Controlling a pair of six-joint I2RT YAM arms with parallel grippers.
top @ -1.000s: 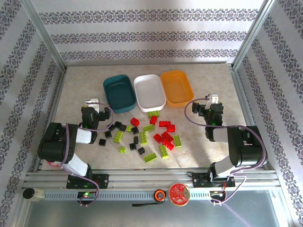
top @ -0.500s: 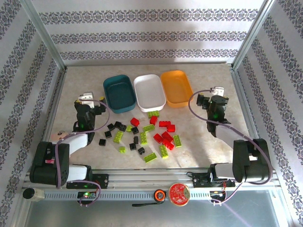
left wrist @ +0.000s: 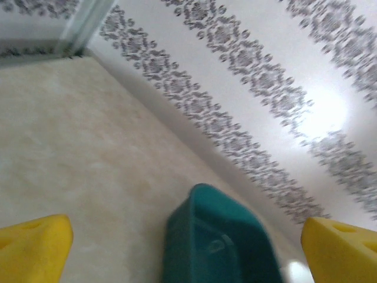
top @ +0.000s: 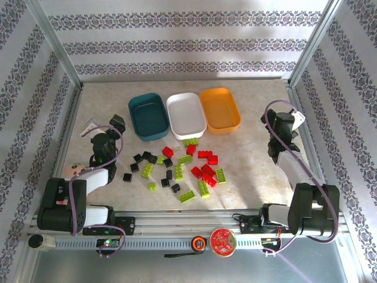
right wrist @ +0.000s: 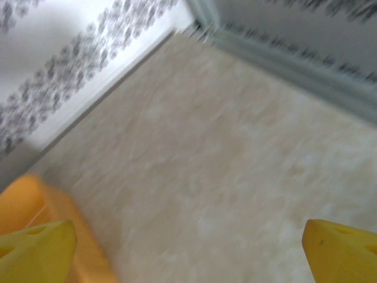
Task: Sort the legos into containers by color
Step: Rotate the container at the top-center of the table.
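**Q:** What did the left gripper (top: pixel 103 125) show?
**A:** Jaws spread wide, holding nothing, just left of the dark teal tray (top: pixel 148 116).

**Q:** And the middle of the surface (top: pixel 253 159)?
**A:** The dark teal tray, white tray (top: pixel 186 114) and orange tray (top: pixel 220 109) stood side by side. The legos (top: pixel 207 155), red, lime and black, lay scattered on the surface just in front.

**Q:** The right gripper (top: pixel 288 121)?
**A:** Jaws likewise spread and holding nothing, right of the orange tray.

Marbled table (top: pixel 253 159): three trays (top: pixel 186 115), scattered legos (top: pixel 203 171)
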